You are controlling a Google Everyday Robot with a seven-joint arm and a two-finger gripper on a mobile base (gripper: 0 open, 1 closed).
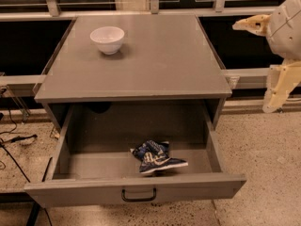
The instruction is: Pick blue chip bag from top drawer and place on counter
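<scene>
Gripper (pixel 252 66) at far right, beside counter (pixel 155 65), fingers spread wide, holding nothing. Blue chip bag (pixel 157 157) lies crumpled in open top drawer (pixel 136 189), near front. White marks on bag, too small to read. White bowl (pixel 107 39) on counter, back left.

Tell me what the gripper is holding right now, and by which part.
Nothing. The gripper hangs empty, fingers apart, right of the counter; the blue chip bag lies loose in the open top drawer.
</scene>
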